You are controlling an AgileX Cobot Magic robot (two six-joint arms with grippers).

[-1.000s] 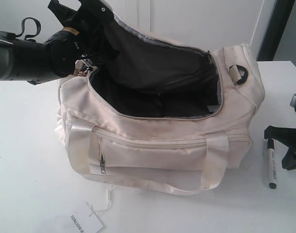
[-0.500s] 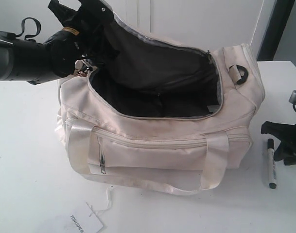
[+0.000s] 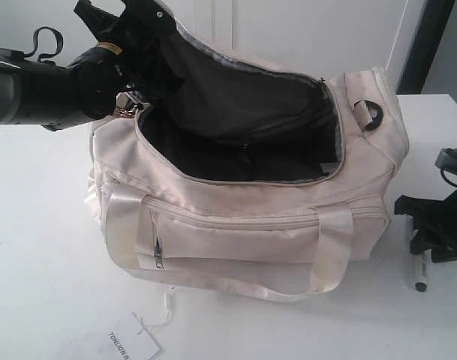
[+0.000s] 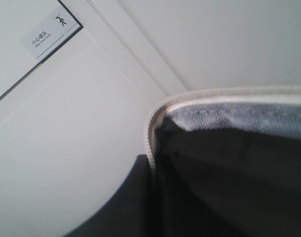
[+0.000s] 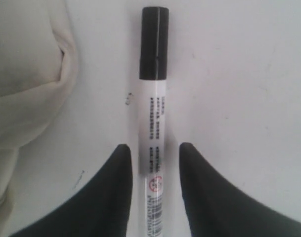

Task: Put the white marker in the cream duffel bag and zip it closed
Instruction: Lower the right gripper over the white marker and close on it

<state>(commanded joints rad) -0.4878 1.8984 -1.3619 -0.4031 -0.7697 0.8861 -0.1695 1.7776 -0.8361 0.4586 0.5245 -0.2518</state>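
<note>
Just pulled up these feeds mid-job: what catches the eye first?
The cream duffel bag dominates the middle of the table, its top zipper gaping open on black lining, with the left gripper seemingly holding the flap up at the bag's far left corner. Right of the bag, the right gripper sits low over the white marker lying on the table, its open fingers either side of the barrel.

Cream duffel bag (image 3: 243, 225) mouth gaping mid-frame, entry clear from above. Left arm (image 3: 40, 90), raised flap (image 3: 213, 75) block upper left. Table (image 3: 48, 225) bare lower left; paper tag (image 3: 127, 345) bottom edge. Bag end near white marker (image 3: 419, 268), right edge.
</note>
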